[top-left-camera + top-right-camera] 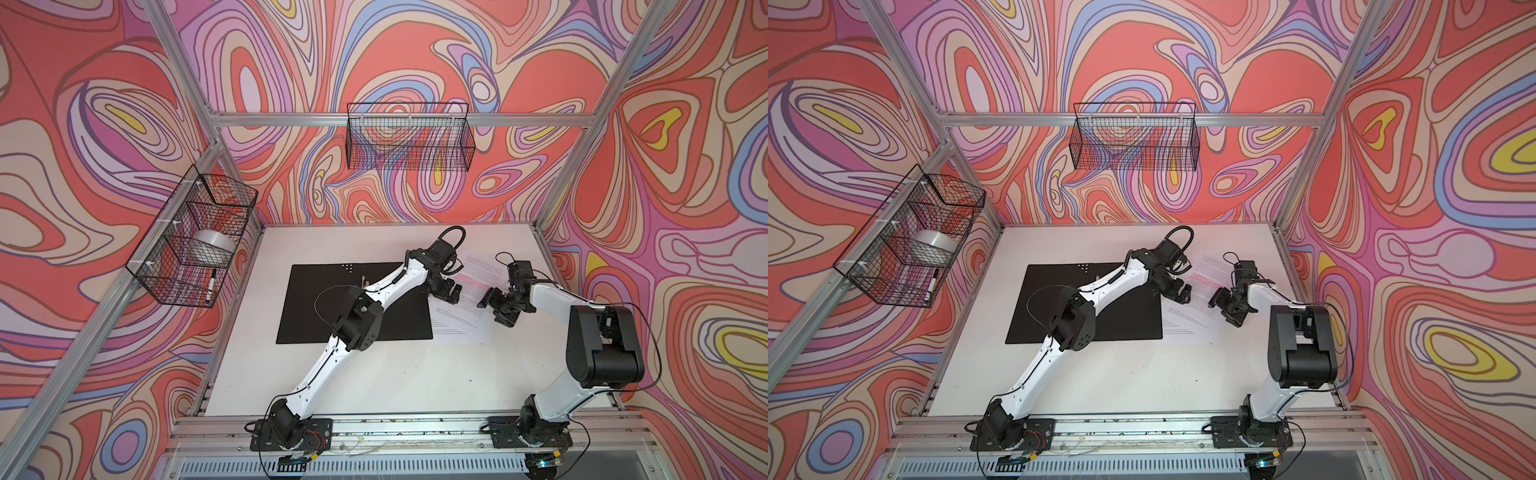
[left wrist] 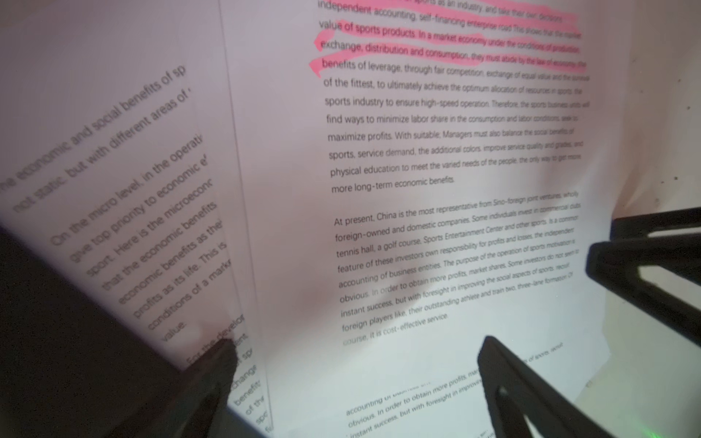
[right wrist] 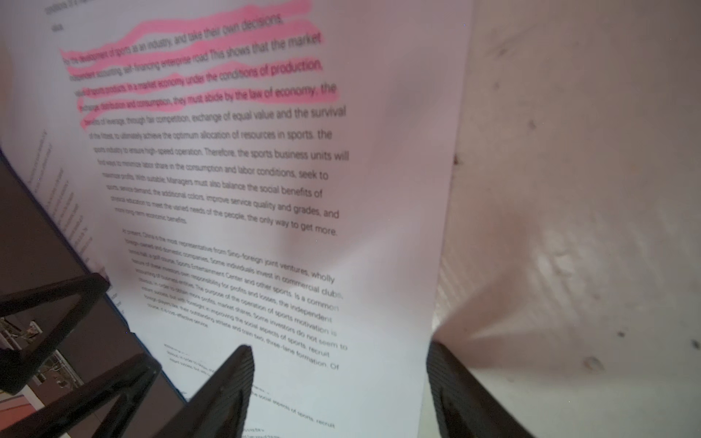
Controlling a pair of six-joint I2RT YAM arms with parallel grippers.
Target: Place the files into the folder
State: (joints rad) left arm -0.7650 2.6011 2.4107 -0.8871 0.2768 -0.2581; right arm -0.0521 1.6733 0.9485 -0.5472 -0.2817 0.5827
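Where the table (image 1: 374, 374) spans the frame's lower centre, the folder (image 1: 316, 307) lies open on it, black inside up, centre-left | files (image 1: 469, 309) fanned at its right edge, centre-right | left gripper (image 1: 453, 294) over the files, jaws wide, empty | right gripper (image 1: 489, 297) facing it, jaws well apart, empty.

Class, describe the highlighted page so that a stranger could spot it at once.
On the white tabletop lies a flat black open folder. At its right edge in both top views sits a loose pile of white printed paper sheets. Pick the top sheet: it alone shows pink highlighter streaks across several text lines.
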